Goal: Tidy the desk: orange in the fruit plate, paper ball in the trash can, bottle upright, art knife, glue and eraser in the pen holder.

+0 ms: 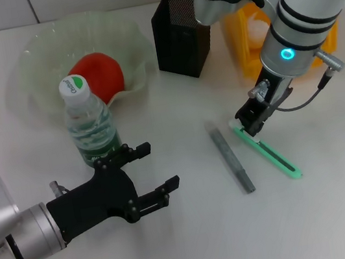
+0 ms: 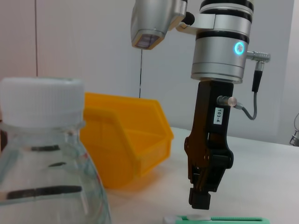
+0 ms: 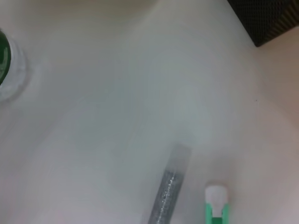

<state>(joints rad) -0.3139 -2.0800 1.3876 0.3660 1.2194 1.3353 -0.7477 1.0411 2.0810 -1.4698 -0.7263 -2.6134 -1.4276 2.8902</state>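
Note:
The orange (image 1: 95, 76) lies in the pale green fruit plate (image 1: 29, 53). In front of the plate the bottle (image 1: 90, 126) (image 2: 42, 154) stands upright. My left gripper (image 1: 156, 168) is open just in front of it, holding nothing. The mint-green art knife (image 1: 268, 150) (image 2: 219, 219) (image 3: 216, 207) lies flat on the desk beside a grey speckled glue stick (image 1: 231, 159) (image 3: 168, 193). My right gripper (image 1: 249, 124) (image 2: 200, 200) hangs just above the knife's far end. The eraser is out of view.
The black mesh pen holder (image 1: 180, 33) (image 3: 271, 18) stands at the back. To its right is the yellow trash can (image 1: 240, 40) (image 2: 126, 140), with something white (image 1: 255, 27) inside that may be the paper ball. The right arm partly covers the trash can.

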